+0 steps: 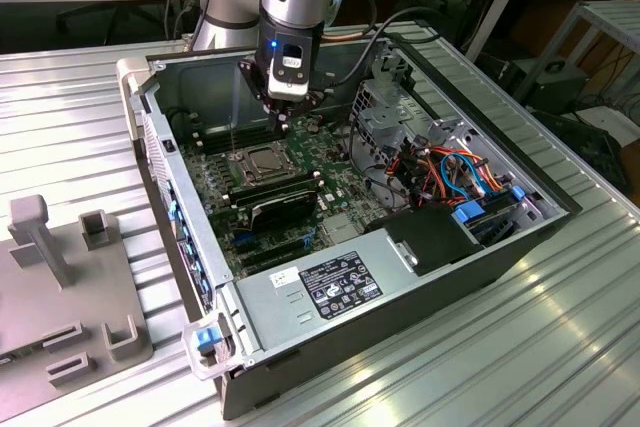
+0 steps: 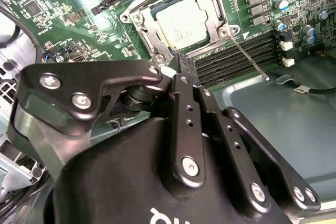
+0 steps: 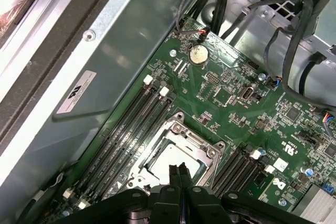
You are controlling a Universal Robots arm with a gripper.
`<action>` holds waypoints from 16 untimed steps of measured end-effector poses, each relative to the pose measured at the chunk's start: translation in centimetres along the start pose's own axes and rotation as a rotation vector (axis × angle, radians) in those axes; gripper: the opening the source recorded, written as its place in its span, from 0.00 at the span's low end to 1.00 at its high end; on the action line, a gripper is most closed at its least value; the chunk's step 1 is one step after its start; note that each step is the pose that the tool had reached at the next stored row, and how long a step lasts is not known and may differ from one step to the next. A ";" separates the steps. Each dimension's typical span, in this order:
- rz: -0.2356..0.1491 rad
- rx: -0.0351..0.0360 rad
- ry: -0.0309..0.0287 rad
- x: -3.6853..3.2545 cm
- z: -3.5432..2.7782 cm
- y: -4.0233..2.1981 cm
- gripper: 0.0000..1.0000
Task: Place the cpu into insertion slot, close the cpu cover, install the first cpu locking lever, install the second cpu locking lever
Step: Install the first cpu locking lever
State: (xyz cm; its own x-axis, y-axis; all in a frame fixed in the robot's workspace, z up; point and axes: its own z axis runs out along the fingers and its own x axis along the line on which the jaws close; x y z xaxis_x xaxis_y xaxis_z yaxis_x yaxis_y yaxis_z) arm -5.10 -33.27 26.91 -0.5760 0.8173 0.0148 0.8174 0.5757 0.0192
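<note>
Claw (image 1: pixel 284 119), fingers pressed together and empty, hovers above the cpu (image 1: pixel 262 159), left of frame centre; we see cpu in slot (image 2: pixel 153 10); cover (image 2: pixel 210 3) down; one lever (image 1: pixel 232 139) upright.

- Bright, even overhead light fills the exterior view; the ribbed metal desk (image 1: pixel 520 347) shines pale along its ridges.
- Inside the computer case (image 1: pixel 160 162) it is dimmer, with the walls shading the green board (image 1: pixel 215 182).
- A blue light (image 1: pixel 272 45) glows on the arm.
- In the second wrist view the cpu (image 2: pixel 181 22) gleams, and the black tool (image 2: pixel 185 66) carries soft highlights.
</note>
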 end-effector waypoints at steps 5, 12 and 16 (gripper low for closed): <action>-0.010 -0.0002 0.0006 0.01 0.00 -0.01 0.11; -0.138 0.0019 0.0029 0.06 0.03 -0.10 0.11; -0.192 0.0026 0.0040 0.11 0.11 -0.36 0.11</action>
State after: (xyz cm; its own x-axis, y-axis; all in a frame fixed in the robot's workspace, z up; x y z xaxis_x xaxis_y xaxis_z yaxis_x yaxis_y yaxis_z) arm -5.45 -33.39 26.79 -0.7213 0.6924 0.0150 0.6926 0.7211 0.0195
